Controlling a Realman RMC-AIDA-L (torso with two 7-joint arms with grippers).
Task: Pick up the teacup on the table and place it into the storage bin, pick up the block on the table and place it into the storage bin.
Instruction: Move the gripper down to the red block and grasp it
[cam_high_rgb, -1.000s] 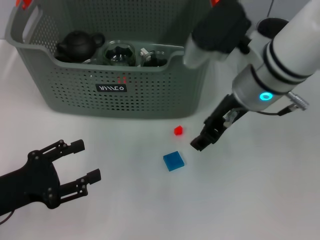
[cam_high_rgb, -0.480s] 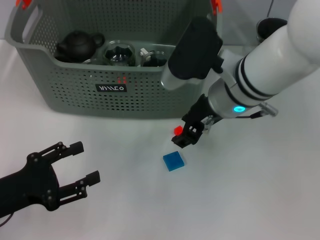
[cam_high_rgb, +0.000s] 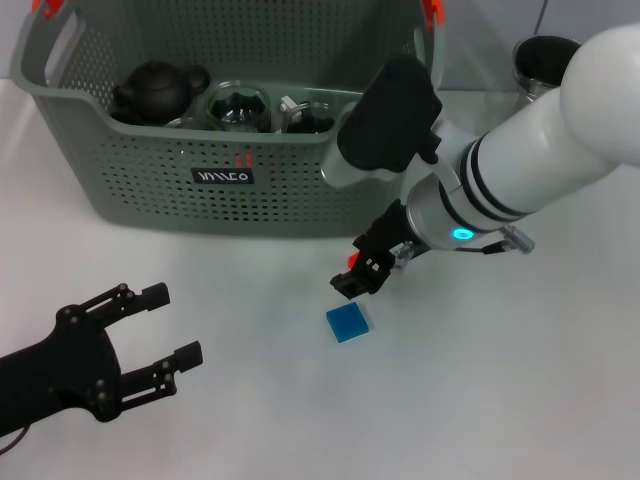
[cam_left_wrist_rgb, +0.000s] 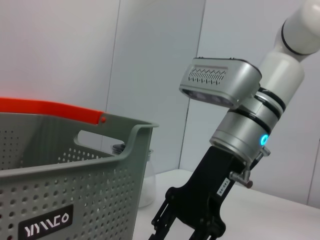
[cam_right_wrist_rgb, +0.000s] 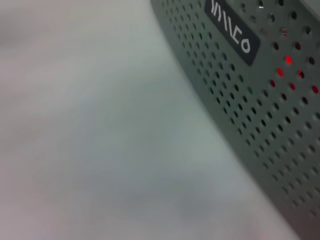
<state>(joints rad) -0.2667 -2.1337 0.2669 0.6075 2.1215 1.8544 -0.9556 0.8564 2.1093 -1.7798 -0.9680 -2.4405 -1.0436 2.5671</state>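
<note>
The grey perforated storage bin (cam_high_rgb: 300, 190) stands at the back of the table; its wall also shows in the left wrist view (cam_left_wrist_rgb: 60, 190) and the right wrist view (cam_right_wrist_rgb: 260, 85). A small red block (cam_high_rgb: 352, 260) lies in front of it, mostly covered by my right gripper (cam_high_rgb: 358, 275), which is low over it and open, its fingers spread in the left wrist view (cam_left_wrist_rgb: 182, 234). A flat blue block (cam_high_rgb: 347, 323) lies just nearer, free. No teacup shows on the table. My left gripper (cam_high_rgb: 175, 322) rests open at the near left.
Inside the bin sit a black teapot (cam_high_rgb: 155, 88) and glass vessels (cam_high_rgb: 240, 108). A dark-rimmed vessel (cam_high_rgb: 543, 58) stands at the back right, beyond the right arm. The bin's orange handle clips (cam_high_rgb: 432, 10) stick up at its corners.
My right gripper has swung left and down from right of the blocks until it sits over the red block, hiding most of it. The blue block and the left arm have stayed put.
</note>
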